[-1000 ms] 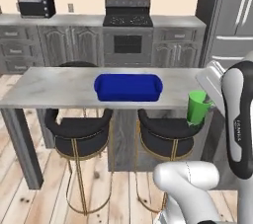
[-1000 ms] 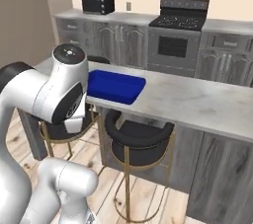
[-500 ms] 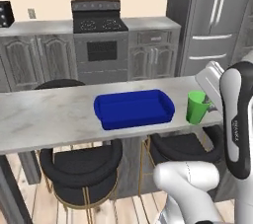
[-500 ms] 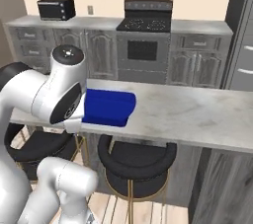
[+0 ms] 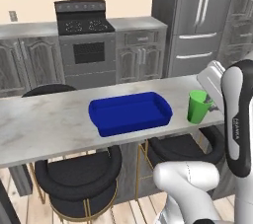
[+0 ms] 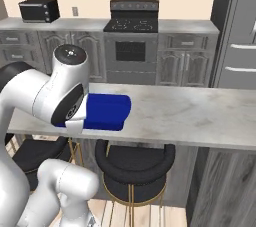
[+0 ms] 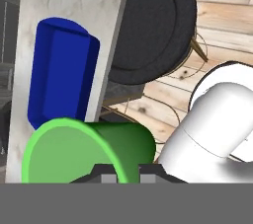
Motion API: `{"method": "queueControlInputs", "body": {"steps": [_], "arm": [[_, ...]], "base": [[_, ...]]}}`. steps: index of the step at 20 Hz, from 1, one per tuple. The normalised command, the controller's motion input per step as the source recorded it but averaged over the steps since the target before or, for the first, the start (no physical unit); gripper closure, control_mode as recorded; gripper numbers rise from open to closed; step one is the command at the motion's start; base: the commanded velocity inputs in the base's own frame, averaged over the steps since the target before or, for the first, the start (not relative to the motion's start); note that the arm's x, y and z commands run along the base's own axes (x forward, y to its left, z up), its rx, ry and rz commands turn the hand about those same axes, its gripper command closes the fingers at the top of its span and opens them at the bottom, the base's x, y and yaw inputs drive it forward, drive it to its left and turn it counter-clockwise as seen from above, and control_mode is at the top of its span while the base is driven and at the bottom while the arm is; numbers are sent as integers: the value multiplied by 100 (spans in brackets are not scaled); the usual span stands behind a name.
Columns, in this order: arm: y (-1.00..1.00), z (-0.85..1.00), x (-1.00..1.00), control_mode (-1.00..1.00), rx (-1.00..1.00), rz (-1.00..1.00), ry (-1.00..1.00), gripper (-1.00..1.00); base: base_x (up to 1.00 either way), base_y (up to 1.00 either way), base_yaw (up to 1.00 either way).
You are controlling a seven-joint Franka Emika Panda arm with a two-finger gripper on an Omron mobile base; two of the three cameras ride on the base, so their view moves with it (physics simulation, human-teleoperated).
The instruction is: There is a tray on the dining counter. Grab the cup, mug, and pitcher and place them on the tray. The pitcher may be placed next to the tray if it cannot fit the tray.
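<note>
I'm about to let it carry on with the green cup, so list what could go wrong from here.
1. The gripper is shut on the cup right at its rim; such a shallow hold might slip or tilt the cup.
2. The cup hangs to the right of the tray, near the dining counter edge above the stools; a drop there may roll off.
3. Lowering too early could catch the tray's raised rim.

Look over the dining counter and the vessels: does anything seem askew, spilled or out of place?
Only the cup stands out: it leans slightly, gripped by the gripper above the dining counter, right of the tray. The tray sits flat, with no spill visible.
</note>
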Motion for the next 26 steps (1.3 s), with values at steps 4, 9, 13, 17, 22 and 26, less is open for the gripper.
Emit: {"method": "queueControlInputs", "body": {"steps": [4,9,13,17,22,26], "arm": [[0,0,0,100,0,0,0,100],[0,0,0,100,0,0,0,100],[0,0,0,100,0,0,0,100],[70,0,18,-100,-3,3,2,100],[80,0,41,-100,-4,4,10,100],[62,-1,67,-100,0,4,16,100]], "base": [[46,41,0],[36,44,0],[21,25,0],[0,0,0],[0,0,0],[0,0,0]]}}
